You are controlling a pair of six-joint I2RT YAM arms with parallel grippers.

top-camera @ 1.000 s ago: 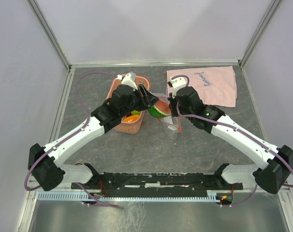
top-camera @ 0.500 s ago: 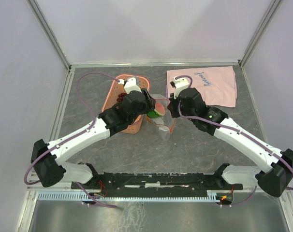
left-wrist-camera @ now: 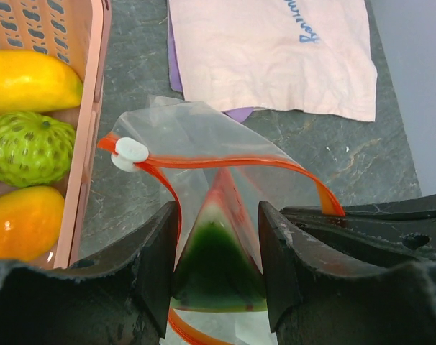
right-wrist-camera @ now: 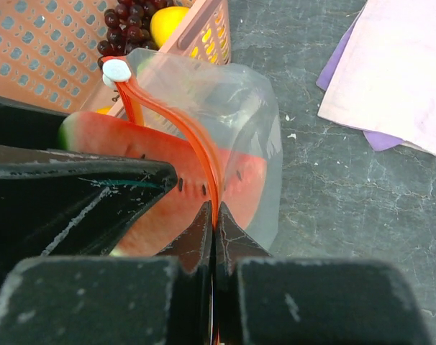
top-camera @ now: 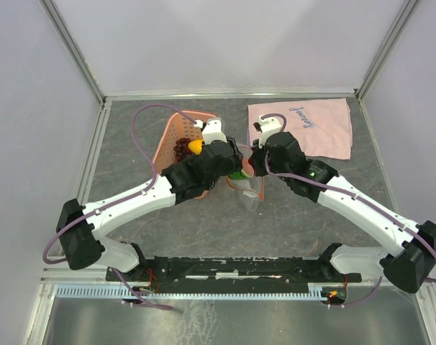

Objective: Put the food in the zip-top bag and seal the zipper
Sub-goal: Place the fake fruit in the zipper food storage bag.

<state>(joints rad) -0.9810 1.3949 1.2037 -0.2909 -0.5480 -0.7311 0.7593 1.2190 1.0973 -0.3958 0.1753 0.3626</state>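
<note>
Grey marbled table (top-camera: 144, 232), arms converging at its centre. Left gripper (left-wrist-camera: 218, 233), jaws partway apart, clamps the watermelon slice (left-wrist-camera: 219, 277) across its green rind, the red tip entering the open mouth of the zip-top bag (right-wrist-camera: 236, 100). Right gripper (right-wrist-camera: 214, 219), fully closed, pinches the zipper (right-wrist-camera: 178, 126) at the bag's lip. Pink basket (right-wrist-camera: 38, 50), just beside the bag, holds grapes (right-wrist-camera: 124, 32), a yellow mango (left-wrist-camera: 27, 79) and a bumpy green fruit (left-wrist-camera: 27, 147).

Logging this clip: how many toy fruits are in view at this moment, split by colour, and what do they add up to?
yellow mango-like fruit: 1
green bumpy fruit: 1
orange fruit: 1
dark purple grapes: 1 bunch
red watermelon slice: 1
Total: 5
</note>
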